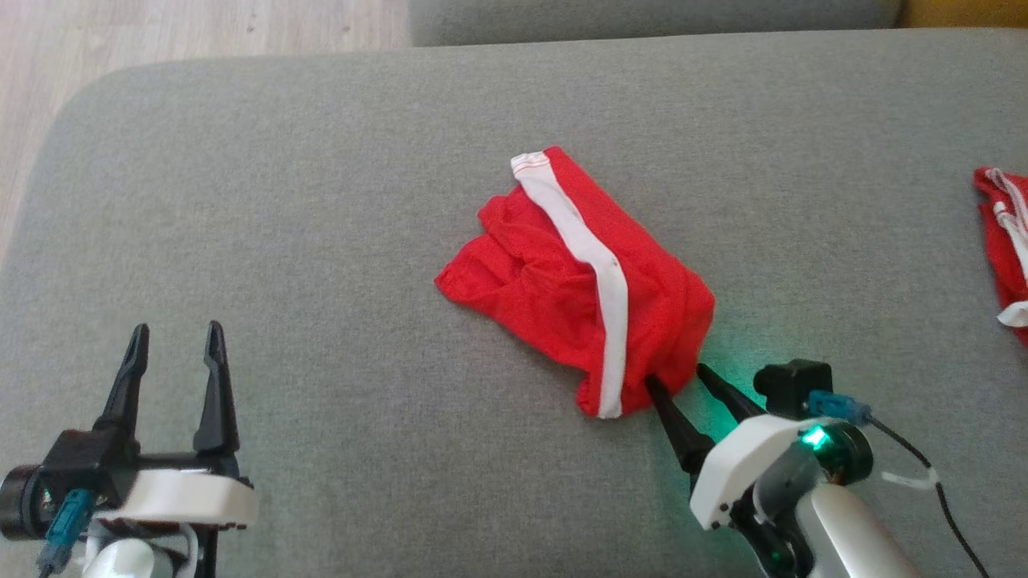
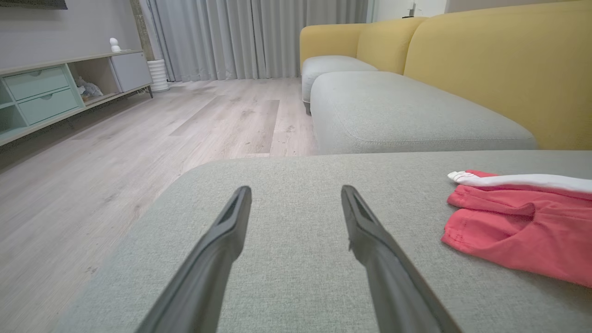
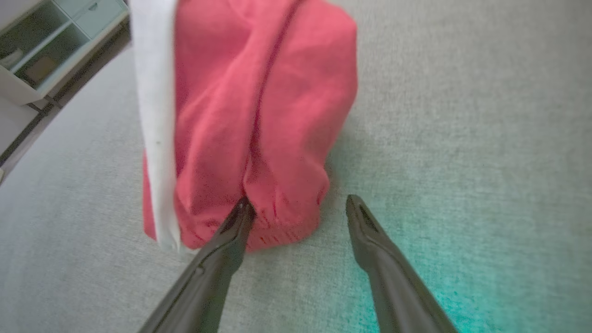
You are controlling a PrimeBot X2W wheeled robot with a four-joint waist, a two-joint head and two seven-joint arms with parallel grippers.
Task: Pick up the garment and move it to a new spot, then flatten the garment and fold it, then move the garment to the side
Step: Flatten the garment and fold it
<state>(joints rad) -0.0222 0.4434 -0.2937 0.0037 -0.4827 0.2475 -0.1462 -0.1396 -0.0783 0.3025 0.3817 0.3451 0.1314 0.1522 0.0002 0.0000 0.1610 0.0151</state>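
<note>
A wide grey cushion [image 1: 321, 201] carries everything, with pale wood floor [image 1: 120, 32] beyond its rounded far-left corner. The garment [image 1: 562, 297], red with a white stripe down it, lies crumpled near the cushion's middle. A second red piece [image 1: 1004, 241] lies at the cushion's right edge, well apart from it. The right arm reaches in from the lower right, its pale forearm slanting up and to the left and its wrist low over the cushion, where a green light tints the fabric. The right tool [image 1: 677, 376] is released, fingers spread. One fingertip [image 3: 243, 206] touches the garment's near hem, just beside the stripe's end, and the other rests over bare cushion beside the garment's corner, so nothing is gripped. The left arm sits at the lower left, and the left tool [image 1: 177, 327] points straight away from the robot over bare cushion, spread wide, holding nothing, and well apart from the garment.
</note>
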